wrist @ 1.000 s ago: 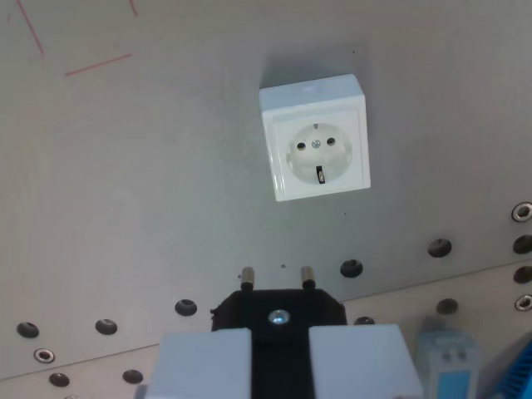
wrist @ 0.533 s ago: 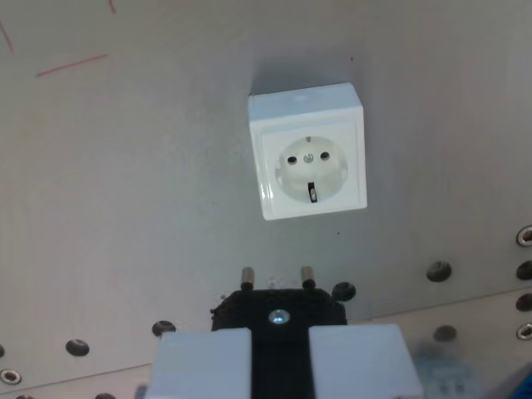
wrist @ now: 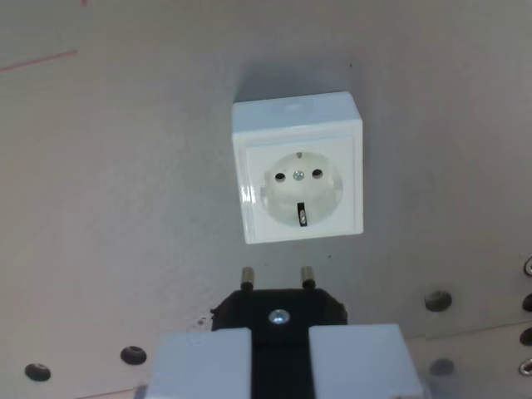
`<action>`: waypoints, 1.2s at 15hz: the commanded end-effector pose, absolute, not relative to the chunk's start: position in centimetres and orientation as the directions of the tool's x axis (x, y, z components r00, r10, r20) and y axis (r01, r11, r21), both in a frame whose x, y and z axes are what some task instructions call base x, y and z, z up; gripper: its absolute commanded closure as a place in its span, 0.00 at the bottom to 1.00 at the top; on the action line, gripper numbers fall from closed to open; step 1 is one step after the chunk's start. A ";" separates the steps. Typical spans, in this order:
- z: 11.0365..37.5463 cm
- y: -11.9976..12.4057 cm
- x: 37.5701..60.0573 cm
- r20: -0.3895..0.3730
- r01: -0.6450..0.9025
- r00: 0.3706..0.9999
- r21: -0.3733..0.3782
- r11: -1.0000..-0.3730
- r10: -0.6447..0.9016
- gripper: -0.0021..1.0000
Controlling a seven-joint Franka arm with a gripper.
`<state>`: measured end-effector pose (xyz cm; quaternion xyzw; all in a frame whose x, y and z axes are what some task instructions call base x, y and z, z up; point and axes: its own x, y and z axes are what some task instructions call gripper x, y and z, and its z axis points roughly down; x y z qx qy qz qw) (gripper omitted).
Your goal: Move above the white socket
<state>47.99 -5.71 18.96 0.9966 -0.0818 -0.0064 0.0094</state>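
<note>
White socket (wrist: 298, 169), black plug (wrist: 278, 307) just below

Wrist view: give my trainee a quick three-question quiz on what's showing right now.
1. True or false: the black plug is already seated in the white socket.
2. What does the gripper hold?
3. How many metal pins stick out of the plug toward the socket? A) one B) two C) three

Key: 1 false, the plug is apart from the socket; 2 the black plug; 3 B.
</note>
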 end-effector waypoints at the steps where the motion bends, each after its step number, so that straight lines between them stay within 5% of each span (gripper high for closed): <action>1: 17.4 -6.4 47.4 0.101 -0.091 0.991 0.038 -0.995 -0.087 1.00; 18: 11.8 -7.2 45.7 0.113 -0.062 0.992 0.053 -0.997 -0.055 1.00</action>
